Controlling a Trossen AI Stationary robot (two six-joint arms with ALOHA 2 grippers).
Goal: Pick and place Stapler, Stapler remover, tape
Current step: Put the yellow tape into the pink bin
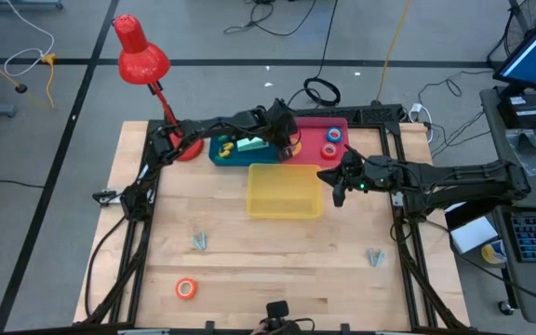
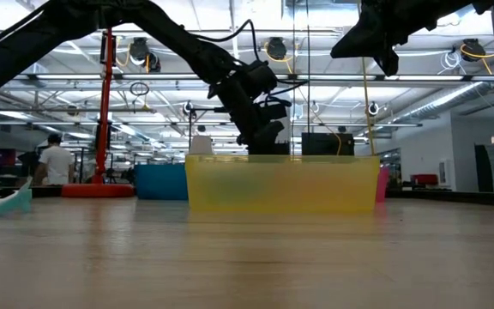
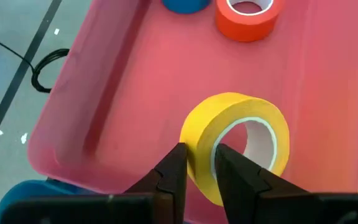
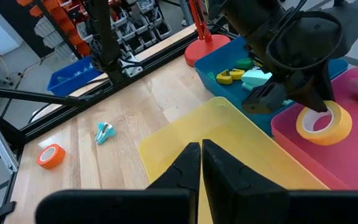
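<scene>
1. A red desk lamp (image 1: pixel 141 51) with a round base stands at the far left corner of the pale wooden surface (image 1: pixel 249 261); the dark left arm runs from beside that base rightward along the far edge.
2. Near the front left of the surface lies an orange ring-shaped tape roll (image 1: pixel 186 288), alone, with a small teal claw-shaped piece (image 1: pixel 200 243) farther in and another (image 1: pixel 374 256) towards the right.
3. A blue plastic tray (image 1: pixel 223 152) at the far edge holds yellow and teal items; what they are cannot be told.
4. The left gripper (image 3: pixel 197 163) points down into the pink plastic tray (image 3: pixel 123 93) just right of the blue one. Its fingers (image 3: pixel 169 174) straddle the wall of a yellow ring-shaped tape roll (image 3: pixel 238 134), one outside and one in the pale centre hole; the roll hangs tilted above the tray floor. The fingers pinch the wall.
5. In the same pink tray, beyond the yellow roll, lie a blue tape roll (image 3: pixel 182 5) and a red tape roll (image 3: pixel 247 17), close together.
6. A translucent yellow plastic bin (image 1: pixel 285 190) sits mid-surface, in front of both trays.
7. The right arm reaches in level from the right side; the right gripper (image 4: pixel 201 163) hangs above the yellow bin's right edge, fingers pressed together, holding nothing.
</scene>
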